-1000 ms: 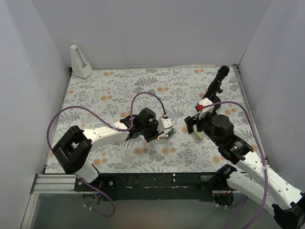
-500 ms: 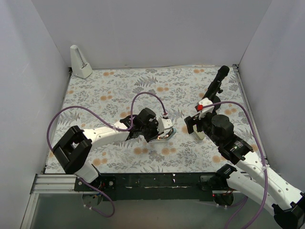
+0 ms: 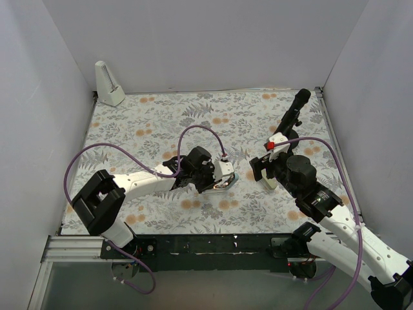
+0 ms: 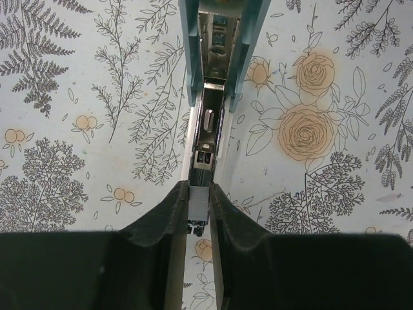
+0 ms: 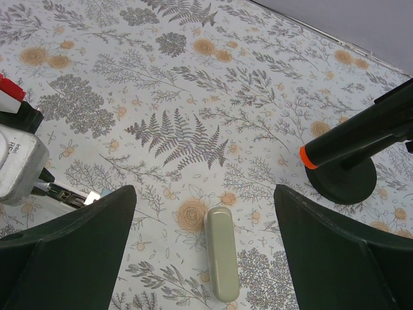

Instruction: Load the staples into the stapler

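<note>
Stapler [image 4: 216,58] cut off above; staple block [image 4: 198,206] half-hidden in left gripper [image 4: 198,189].

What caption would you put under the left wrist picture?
The left claw pinches a grey staple block, lined up with the open blue stapler.

stapler [image 4: 216,64]: light-blue, open, silver rail exposed | staple block [image 4: 198,205]: grey, at rail's near end

L arm [image 3: 145,182] reaches to centre of mat [image 3: 148,123]. L gripper [image 3: 224,175] sits low over stapler [image 3: 226,185]; jaws nearly closed on staple block. R gripper [image 3: 261,170] is near, above bar [image 3: 271,183]. Black stand [image 3: 293,113] at back R, white wedge [image 3: 108,84] in back L corner. Purple cables [image 3: 193,129] loop over both arms.
</note>
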